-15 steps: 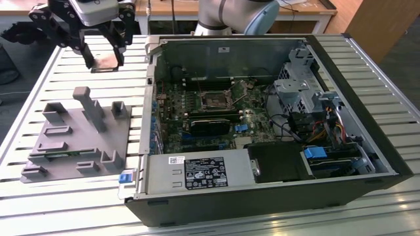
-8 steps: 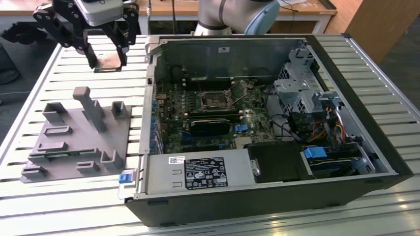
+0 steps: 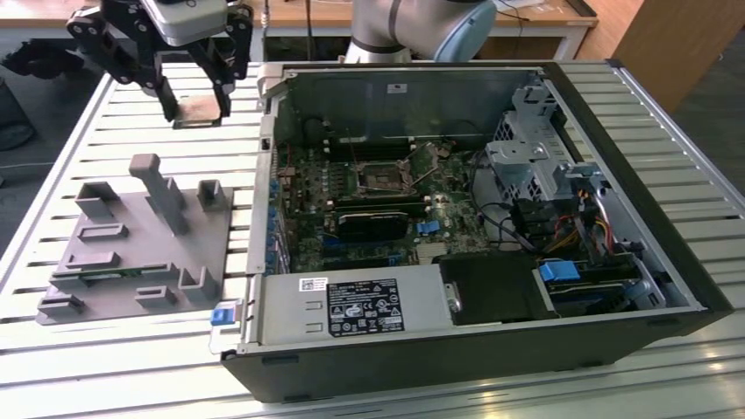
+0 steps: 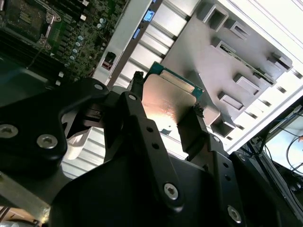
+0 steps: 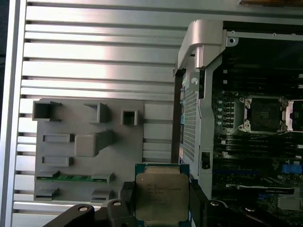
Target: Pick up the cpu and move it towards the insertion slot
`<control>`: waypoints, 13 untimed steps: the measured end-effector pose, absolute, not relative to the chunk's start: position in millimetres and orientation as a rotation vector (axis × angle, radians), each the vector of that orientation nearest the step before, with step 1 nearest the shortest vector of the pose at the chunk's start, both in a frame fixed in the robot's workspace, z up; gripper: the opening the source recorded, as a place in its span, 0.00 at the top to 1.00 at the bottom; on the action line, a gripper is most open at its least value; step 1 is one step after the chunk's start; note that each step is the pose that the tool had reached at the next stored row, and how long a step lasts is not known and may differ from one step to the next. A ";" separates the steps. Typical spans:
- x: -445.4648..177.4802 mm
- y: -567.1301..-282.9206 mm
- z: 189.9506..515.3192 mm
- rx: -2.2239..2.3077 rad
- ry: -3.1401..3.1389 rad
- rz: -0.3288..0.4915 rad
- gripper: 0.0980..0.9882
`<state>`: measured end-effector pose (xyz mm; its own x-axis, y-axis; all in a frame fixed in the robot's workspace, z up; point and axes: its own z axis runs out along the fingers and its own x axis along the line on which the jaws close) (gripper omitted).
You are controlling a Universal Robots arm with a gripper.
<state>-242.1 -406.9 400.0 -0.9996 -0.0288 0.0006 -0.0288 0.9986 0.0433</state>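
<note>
A slatted metal table (image 3: 105, 340) carries a grey fixture plate (image 3: 122, 253) beside an open computer case (image 3: 466, 218).

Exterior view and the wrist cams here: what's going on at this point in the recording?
The arm's gripper is shut on the cpu, holding it by two opposite edges up in the air. It hangs over the slatted table, outside the open computer case and beyond the grey fixture block. The insertion slot on the motherboard sits empty, off toward the exterior view's right of the gripper, so the chip is lifted but not yet over the socket.
</note>
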 end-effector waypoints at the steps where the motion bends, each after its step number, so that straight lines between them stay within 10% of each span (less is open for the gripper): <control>1: -241.5 -406.9 400.0 0.045 -3.139 -0.068 0.50; 13: -233.9 -406.9 399.9 0.045 -3.139 -0.068 0.50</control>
<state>-233.9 -406.9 399.9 -0.9996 -0.0288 0.0005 -0.0288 0.9986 0.0434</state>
